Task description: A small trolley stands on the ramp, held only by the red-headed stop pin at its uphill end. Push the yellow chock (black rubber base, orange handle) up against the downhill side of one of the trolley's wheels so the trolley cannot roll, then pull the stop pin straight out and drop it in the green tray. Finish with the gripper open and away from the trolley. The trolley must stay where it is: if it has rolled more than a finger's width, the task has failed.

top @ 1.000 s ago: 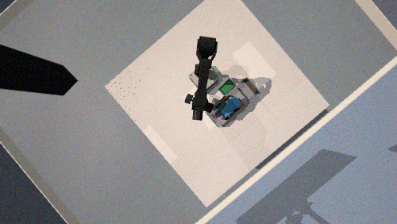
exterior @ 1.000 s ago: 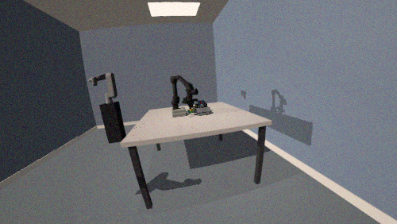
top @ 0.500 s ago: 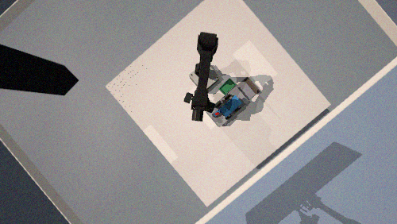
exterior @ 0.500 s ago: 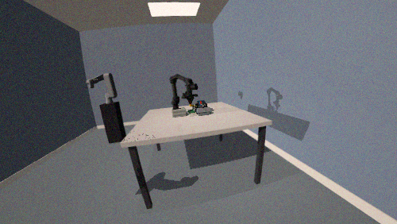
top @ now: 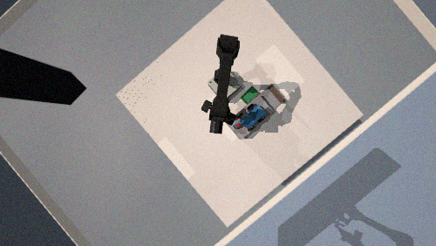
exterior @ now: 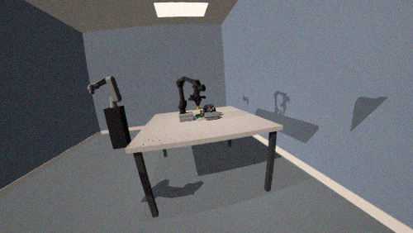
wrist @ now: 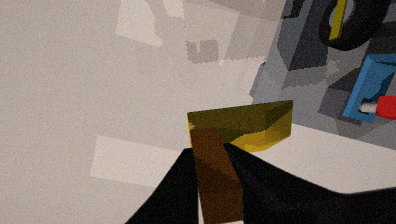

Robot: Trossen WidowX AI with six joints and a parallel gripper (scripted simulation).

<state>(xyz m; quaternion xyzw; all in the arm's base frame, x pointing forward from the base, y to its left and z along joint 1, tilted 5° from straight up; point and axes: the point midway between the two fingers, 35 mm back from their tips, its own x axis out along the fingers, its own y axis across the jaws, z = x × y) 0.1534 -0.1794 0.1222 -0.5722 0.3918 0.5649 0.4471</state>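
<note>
My gripper (exterior: pixel 198 104) (wrist: pixel 207 154) is shut on the orange handle of the yellow chock (exterior: pixel 198 108) (wrist: pixel 242 120). It holds the chock above the table, beside the ramp (wrist: pixel 306 110) (exterior: pixel 214 116) and apart from it. The chock's black base is not visible. The blue trolley (top: pixel 254 117) (wrist: pixel 364 90) stands on the ramp; a black wheel (wrist: pixel 372 27) shows at the upper right of the wrist view. The stop pin's red head (top: pixel 238 125) (wrist: pixel 386 107) is at one end of the trolley, with its pale shaft reaching to the trolley. The green tray (top: pixel 250 94) lies beside the ramp.
The arm's pale base plate (top: pixel 211 85) is near the green tray. A brown-topped part (top: pixel 276 93) is at the ramp's other end. A black pedestal (exterior: pixel 116 126) with a second grey arm (exterior: pixel 113 88) stands by the table's left edge.
</note>
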